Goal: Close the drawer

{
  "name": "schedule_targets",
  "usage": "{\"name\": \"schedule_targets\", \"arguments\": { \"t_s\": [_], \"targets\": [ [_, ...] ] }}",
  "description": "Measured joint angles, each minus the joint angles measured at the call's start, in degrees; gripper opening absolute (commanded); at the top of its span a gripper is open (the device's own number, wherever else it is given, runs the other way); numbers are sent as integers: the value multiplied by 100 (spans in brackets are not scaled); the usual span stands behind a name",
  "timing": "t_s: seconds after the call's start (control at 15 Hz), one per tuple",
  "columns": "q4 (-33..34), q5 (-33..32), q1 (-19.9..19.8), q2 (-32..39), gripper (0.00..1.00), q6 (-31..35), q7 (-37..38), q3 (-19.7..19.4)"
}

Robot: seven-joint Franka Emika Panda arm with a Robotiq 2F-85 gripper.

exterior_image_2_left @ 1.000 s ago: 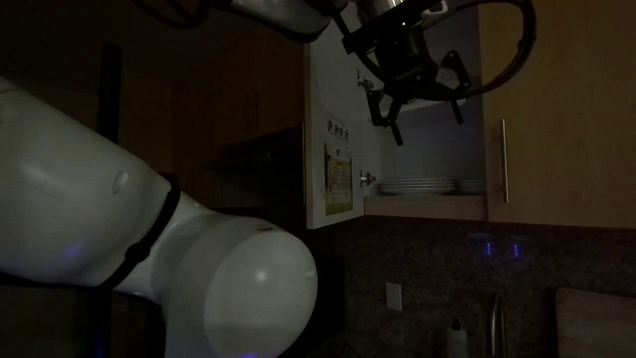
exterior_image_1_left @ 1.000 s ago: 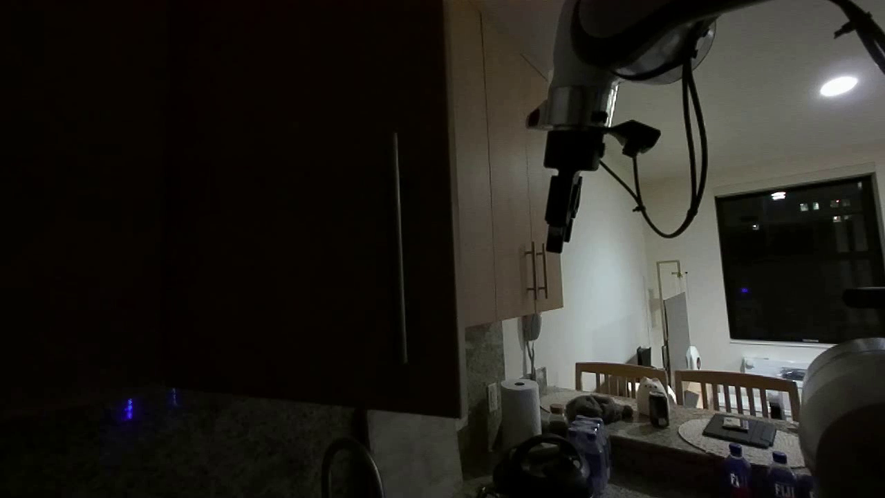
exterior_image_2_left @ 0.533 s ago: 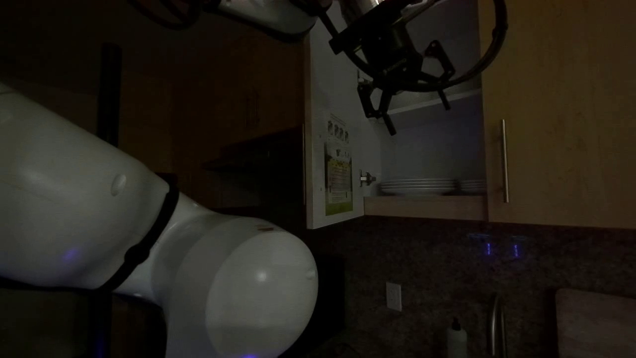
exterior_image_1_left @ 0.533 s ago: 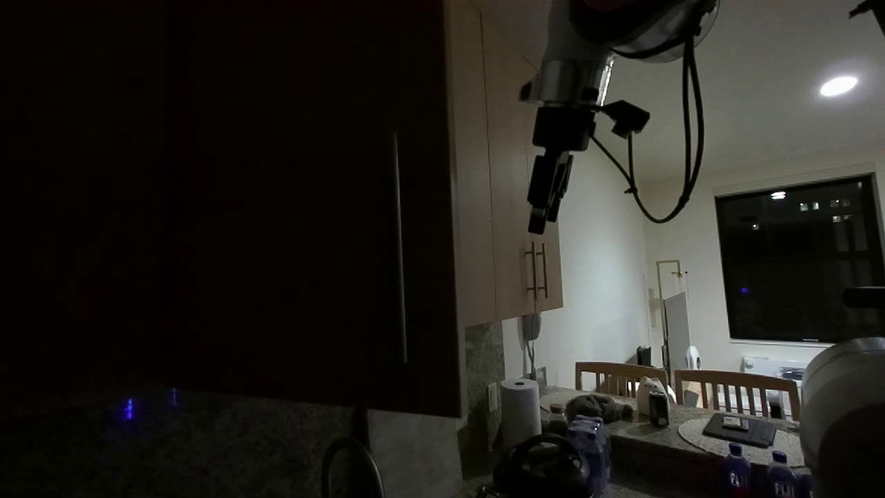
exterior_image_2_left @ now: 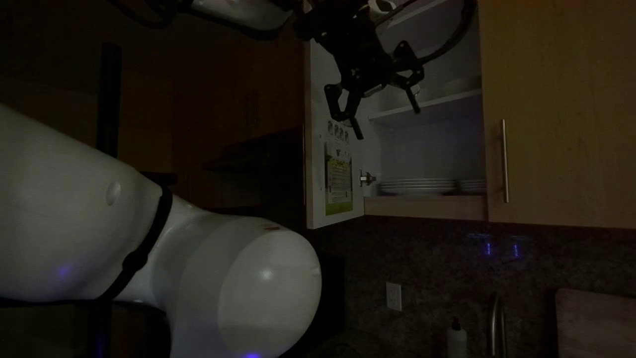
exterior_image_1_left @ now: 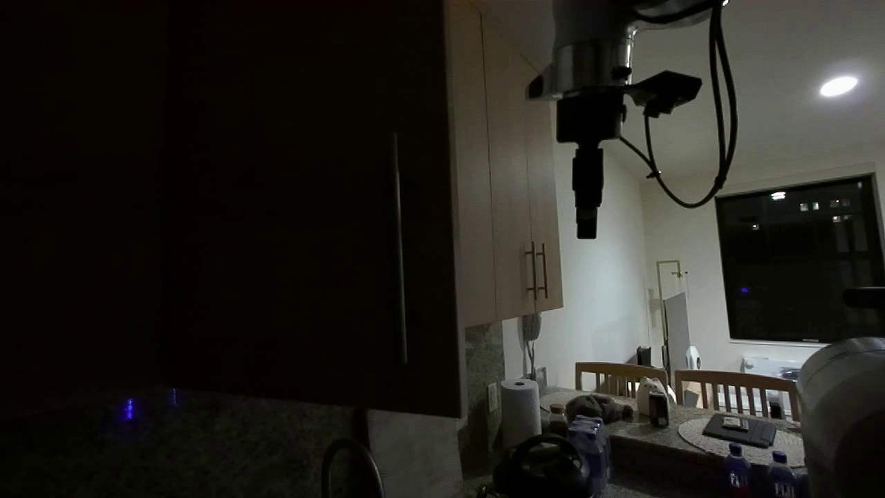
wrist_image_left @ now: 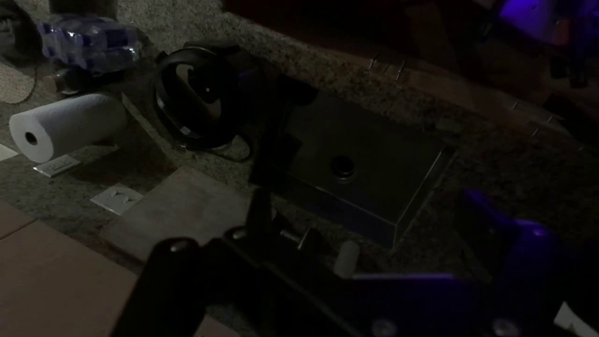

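- One tall cabinet door [exterior_image_2_left: 318,191], the task's piece: swung out from its cabinet [exterior_image_2_left: 425,208], not closed.
- Outer face near-black in an exterior view, grain lost in the dark; slim vertical bar handle [exterior_image_1_left: 399,256] close to the door's free edge.
- Inner face pale; printed sheet [exterior_image_2_left: 339,169] on it, text too small to read. Metal hinge [exterior_image_2_left: 367,179] at the door's cabinet side.
- Gripper [exterior_image_2_left: 387,123] points down, right of the door's free edge in an exterior view, visible gap between; not touching the door.
- Fingers [exterior_image_2_left: 357,129] spread wide apart, holding nothing.
- Robot arm [exterior_image_2_left: 263,283], white: thick links left of and below the door.
- Right of the door, inside: stacked white plates [exterior_image_2_left: 418,187]; a shelf [exterior_image_2_left: 447,101] higher up.
- Farther right: neighbouring door [exterior_image_2_left: 561,114], closed, own metal pull [exterior_image_2_left: 505,161].
- Below the door, off to its right: wall outlet [exterior_image_2_left: 394,297], then pump bottle [exterior_image_2_left: 456,344], faucet [exterior_image_2_left: 497,323], pale board [exterior_image_2_left: 596,323].
- In an exterior view, past the door's free edge: narrower doors [exterior_image_1_left: 511,207]; paper towel roll [exterior_image_1_left: 520,415], upright, right of the door's lower corner.
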Motion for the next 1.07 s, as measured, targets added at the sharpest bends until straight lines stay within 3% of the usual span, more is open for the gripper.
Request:
{"name": "schedule_targets", "arguments": {
  "t_s": [0.07,0.13,0.27,0.73,0.87,1.07],
  "targets": [
    [-18,-57,141,-54,100,-109,-94,22],
    [-46,-137,291,-110,75,-181,-159,52],
    [-125,-304,566,-213,67,-219,-235,129],
    [-198,-474,1288,-457,20,-145,-243,336],
    [-191,-474,1452,-526,11,-40,-245,344],
    [-178,-474,1653,-641,6,169,-246,350]
  ]
}}
